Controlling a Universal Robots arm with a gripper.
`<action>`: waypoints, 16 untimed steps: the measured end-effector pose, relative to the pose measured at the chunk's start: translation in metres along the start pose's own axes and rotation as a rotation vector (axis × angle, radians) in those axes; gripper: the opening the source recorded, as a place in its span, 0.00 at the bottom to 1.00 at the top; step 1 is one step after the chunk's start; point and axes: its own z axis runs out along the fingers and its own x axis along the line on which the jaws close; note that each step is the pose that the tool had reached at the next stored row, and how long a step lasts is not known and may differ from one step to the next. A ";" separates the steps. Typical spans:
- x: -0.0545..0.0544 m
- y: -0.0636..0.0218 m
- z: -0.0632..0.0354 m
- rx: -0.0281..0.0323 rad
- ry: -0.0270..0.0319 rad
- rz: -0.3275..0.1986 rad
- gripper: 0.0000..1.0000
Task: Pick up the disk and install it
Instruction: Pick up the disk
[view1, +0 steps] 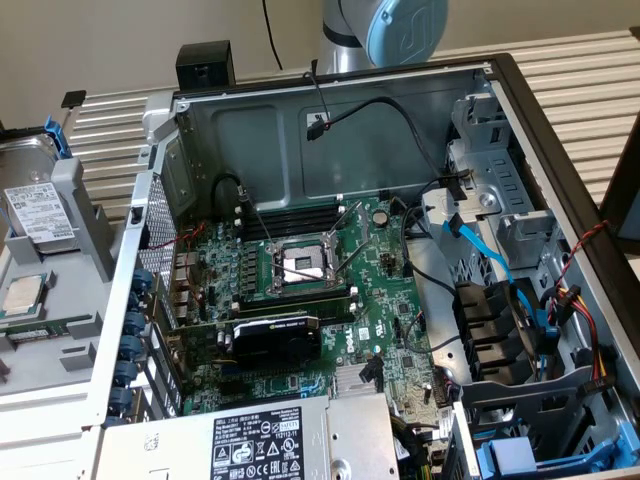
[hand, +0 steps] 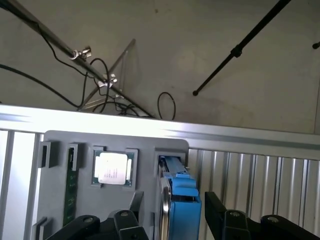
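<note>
Open computer case (view1: 260, 140) lying on a slatted bench (view1: 570, 70), its motherboard exposed; beside it, at the exterior view's left, a grey tray (hand: 145, 142) keeps the loose parts. The disk (hand: 181, 200) stands on edge in a tray slot, clipped in its blue frame, well apart from the drive bays inside the case. The pincer (hand: 172, 210) hangs just over the disk with its jaws spread, one black finger on each broad side, neither seen to touch. A small square chip (hand: 112, 167) sits in the neighbouring pocket and is no part of this work. Handling, as judged from where I stand: the disk is metal, stiff and probably heavy for its size, with smooth faces that could slip under a light pinch, and it is likely sensitive to knocks. The plastic frame may flex, so the firmer hold seems to be across the two flat faces near the upper edge, squarely centred to stop it swinging.
</note>
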 end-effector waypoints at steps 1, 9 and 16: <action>-0.001 -0.0001 0.0008 -0.0001 0.0000 0.000 0.60; -0.003 -0.0006 0.0048 0.0002 -0.0002 0.000 0.60; -0.003 -0.0007 0.0105 0.0001 -0.0004 0.000 0.60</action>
